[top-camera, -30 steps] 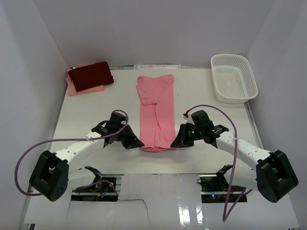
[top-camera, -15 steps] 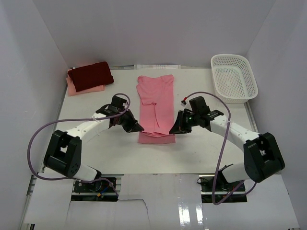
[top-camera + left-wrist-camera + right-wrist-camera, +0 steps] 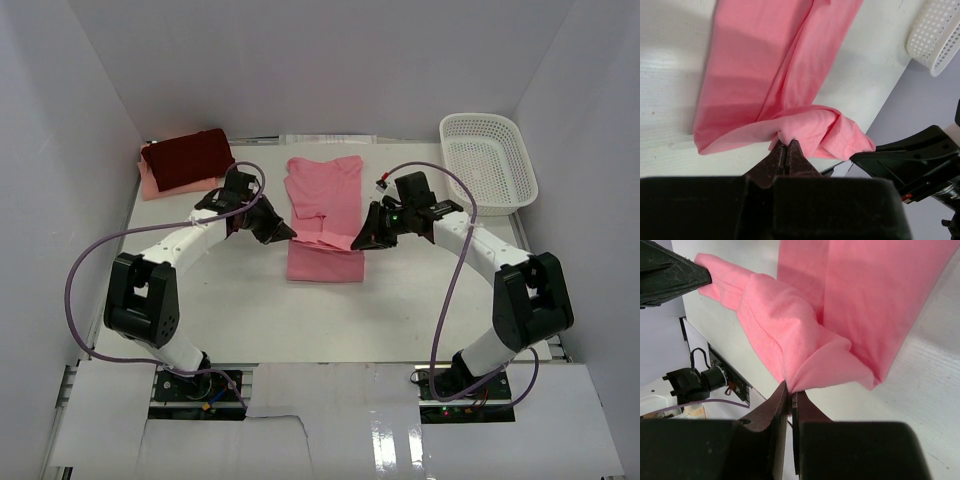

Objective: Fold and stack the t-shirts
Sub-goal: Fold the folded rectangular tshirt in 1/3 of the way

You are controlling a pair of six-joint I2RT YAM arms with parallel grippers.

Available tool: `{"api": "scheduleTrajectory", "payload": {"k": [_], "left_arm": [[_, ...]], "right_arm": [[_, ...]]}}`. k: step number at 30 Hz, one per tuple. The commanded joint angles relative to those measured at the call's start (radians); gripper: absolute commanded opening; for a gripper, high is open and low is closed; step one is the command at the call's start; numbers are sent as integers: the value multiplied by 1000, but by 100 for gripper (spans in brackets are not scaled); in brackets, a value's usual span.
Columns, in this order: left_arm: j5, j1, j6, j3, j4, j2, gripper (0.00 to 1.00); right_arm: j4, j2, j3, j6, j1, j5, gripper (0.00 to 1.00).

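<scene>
Both arms have carried the near hem of the pink shirt (image 3: 325,200) up toward 12 o'clock, so you now see its lower part doubling over onto itself.

From above, the left pincer (image 3: 287,236) sits at the shirt's 9 o'clock edge and the right pincer (image 3: 357,243) at its 3 o'clock edge. They are level with each other, which should keep the fold square. The shirt lies mid-bench (image 3: 200,300). The maroon shirt (image 3: 188,155) rests folded on the peach shirt (image 3: 160,186) in the 10 o'clock corner, likely the stack you are building. The basket (image 3: 487,160) stands at 2 o'clock.

On the left wrist camera, the left pincer (image 3: 786,150) is clenched on a bunched hem corner of the pink shirt (image 3: 775,75), lifted clear of the layer beneath.

On the right wrist camera, the right pincer (image 3: 790,390) is likewise pinched tight on the opposite corner of the pink shirt (image 3: 865,300), with the cloth draped between the two grips.
</scene>
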Motion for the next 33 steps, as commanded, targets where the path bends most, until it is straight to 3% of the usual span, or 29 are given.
{"api": "scheduleTrajectory", "payload": {"k": [1, 33], "left_arm": [[4, 19, 28, 57, -7, 24, 0], [-3, 59, 59, 272, 19, 273, 0]], "right_arm": [[-17, 29, 68, -30, -14, -23, 8], [-47, 353, 368, -111, -87, -49, 8]]}}
